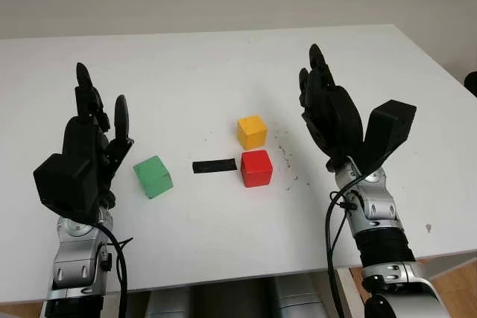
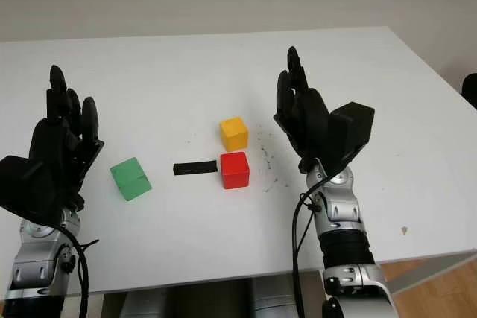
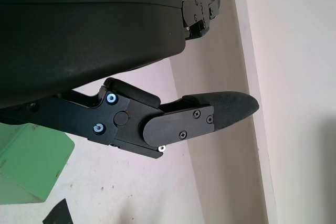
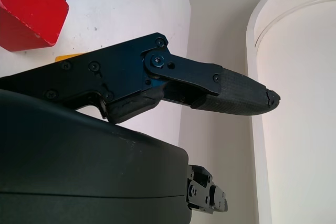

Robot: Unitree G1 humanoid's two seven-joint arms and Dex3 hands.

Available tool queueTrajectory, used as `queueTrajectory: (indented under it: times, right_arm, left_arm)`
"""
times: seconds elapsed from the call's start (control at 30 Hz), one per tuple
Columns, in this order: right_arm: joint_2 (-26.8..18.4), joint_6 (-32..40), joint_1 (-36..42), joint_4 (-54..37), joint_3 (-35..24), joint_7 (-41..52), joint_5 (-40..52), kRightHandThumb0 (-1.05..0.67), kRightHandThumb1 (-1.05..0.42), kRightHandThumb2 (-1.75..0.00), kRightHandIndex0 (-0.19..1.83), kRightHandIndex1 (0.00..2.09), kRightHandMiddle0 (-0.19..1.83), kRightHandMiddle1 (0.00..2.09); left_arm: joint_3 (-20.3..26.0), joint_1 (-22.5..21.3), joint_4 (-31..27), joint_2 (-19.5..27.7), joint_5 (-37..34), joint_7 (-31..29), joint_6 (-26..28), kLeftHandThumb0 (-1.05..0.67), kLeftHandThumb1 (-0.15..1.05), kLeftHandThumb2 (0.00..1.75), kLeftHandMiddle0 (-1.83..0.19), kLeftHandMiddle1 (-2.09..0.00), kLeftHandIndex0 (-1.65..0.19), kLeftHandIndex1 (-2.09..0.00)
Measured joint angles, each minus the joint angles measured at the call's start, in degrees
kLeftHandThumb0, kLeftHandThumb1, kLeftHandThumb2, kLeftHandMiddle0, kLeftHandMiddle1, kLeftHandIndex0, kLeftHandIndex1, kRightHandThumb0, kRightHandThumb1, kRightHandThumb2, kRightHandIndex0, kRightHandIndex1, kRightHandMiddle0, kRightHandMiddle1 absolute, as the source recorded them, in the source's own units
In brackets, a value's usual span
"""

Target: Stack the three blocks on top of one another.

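Nothing is stacked yet. The red block (image 1: 256, 167) sits mid-desk (image 1: 223, 65) with the yellow block (image 1: 252, 131) just beside it at 12 o'clock, and the green block (image 1: 153, 176) lies apart at 9 o'clock, past a black strip (image 1: 214, 166). The left robot hand (image 1: 93, 139) hovers open by the green block and the right robot hand (image 1: 332, 113) open at 3 o'clock, each likely poised to reach for the nearest block.

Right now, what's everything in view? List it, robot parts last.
green cube block: 1, green, table's left part, beside the left hand
yellow cube block: 1, yellow, table centre, just behind the red one
red cube block: 1, red, table centre
flat black strip: 1, black, just left of the red block
white table: 1, white, under everything
left hand: 1, black, open, above table's left side
right hand: 1, black, open, right of the blocks
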Motion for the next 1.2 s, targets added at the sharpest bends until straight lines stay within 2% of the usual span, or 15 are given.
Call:
queueTrajectory:
  times: [0.23,0.33,0.4,0.47,0.53,0.57,0.63,0.7,0.8,0.97,1.0,1.07,1.13,1.2]
  right_arm:
    - [0.1,0.5,0.3,-0.4,-0.1,-0.1,0.3,-0.78,-1.05,-0.70,-0.19,0.00,-0.19,0.00]
    - [0.1,0.6,0.3,-0.4,-0.5,-0.1,0.6,-0.75,-1.05,-0.61,-0.19,0.00,-0.18,0.01]
    - [-0.7,0.2,0.3,-0.3,-0.3,-0.8,-1.6,-0.69,-1.05,-0.32,-0.03,0.08,-0.01,0.10]
    - [-2.2,-1.2,0.2,-0.3,0.2,-1.6,-4.4,-0.66,-1.03,-0.19,0.07,0.12,0.10,0.15]
    - [-4.0,-3.1,0.0,-0.3,0.7,-1.4,-6.8,-0.61,-0.98,-0.09,0.24,0.22,0.20,0.30]
    - [-5.2,-4.6,-0.2,-0.3,1.2,-1.0,-8.5,-0.60,-0.96,-0.07,0.30,0.28,0.18,0.45]
    - [-8.4,-8.3,-0.8,-0.3,2.8,0.3,-12.4,-0.57,-0.93,-0.05,0.36,0.61,0.13,0.77]
    - [-11.6,-13.4,-2.1,0.2,4.5,1.1,-16.3,-0.55,-0.88,-0.05,0.31,0.99,0.17,0.91]
    - [-15.9,-16.7,-5.1,0.7,6.7,2.5,-21.0,-0.52,-0.82,-0.05,0.28,1.29,0.19,0.96]
    - [-19.1,-21.0,-6.4,2.1,9.9,3.6,-26.3,-0.55,-0.79,-0.05,0.18,1.45,0.26,0.88]
    - [-19.5,-21.6,-6.5,2.2,10.4,3.7,-27.0,-0.55,-0.78,-0.05,0.14,1.44,0.27,0.86]
    - [-20.5,-23.7,-6.6,2.3,11.6,3.2,-29.4,-0.59,-0.79,-0.05,0.06,1.25,0.32,0.77]
    - [-21.6,-25.8,-6.7,2.3,12.7,1.3,-33.0,-0.66,-0.81,-0.05,0.10,0.72,0.40,0.59]
    - [-22.7,-27.3,-6.7,2.4,13.8,-0.7,-36.3,-0.67,-0.81,-0.05,0.16,0.34,0.47,0.46]
  left_arm:
    - [-0.6,0.0,-0.3,0.1,1.5,0.0,0.9,-0.74,1.05,0.61,0.19,-0.03,0.19,0.00]
    - [-1.1,0.0,-0.3,0.0,2.4,0.1,1.2,-0.73,1.05,0.60,0.19,-0.04,0.19,0.00]
    - [-1.3,0.0,-0.4,-0.2,2.4,0.2,1.2,-0.71,1.05,0.59,0.19,-0.04,0.19,0.00]
    - [-1.4,0.0,-0.4,-0.5,2.4,0.4,1.2,-0.71,1.05,0.59,0.19,-0.05,0.19,0.00]
    - [-1.5,0.0,-0.5,-0.7,2.3,0.6,1.1,-0.71,1.05,0.58,0.19,-0.05,0.19,0.00]
    - [-1.6,0.1,-0.6,-0.7,2.4,0.7,1.0,-0.72,1.05,0.58,0.18,-0.05,0.19,-0.01]
    - [-1.6,0.3,-1.1,-0.8,2.4,1.0,1.0,-0.72,1.05,0.58,0.19,-0.05,0.19,0.00]
    - [-1.6,0.6,-1.6,-0.9,2.4,1.0,1.1,-0.72,1.05,0.57,0.19,-0.05,0.19,0.00]
    - [-1.7,1.4,-2.7,-1.5,2.5,1.3,1.0,-0.72,1.05,0.56,0.18,-0.05,0.19,-0.01]
    - [-1.8,2.0,-3.2,-1.6,3.2,1.7,1.0,-0.72,1.05,0.57,0.19,-0.05,0.19,0.00]
    - [-1.8,2.0,-3.3,-1.6,3.4,1.8,1.0,-0.72,1.05,0.57,0.19,-0.05,0.19,0.00]
    - [-1.8,2.0,-3.4,-1.6,3.4,1.8,1.0,-0.74,1.05,0.56,0.19,-0.05,0.19,0.00]
    - [-1.8,2.0,-3.6,-1.6,3.4,1.8,1.4,-0.75,1.05,0.55,0.19,-0.05,0.19,0.00]
    - [-1.8,2.0,-3.9,-1.7,3.5,1.8,1.8,-0.76,1.05,0.55,0.19,-0.05,0.19,0.00]
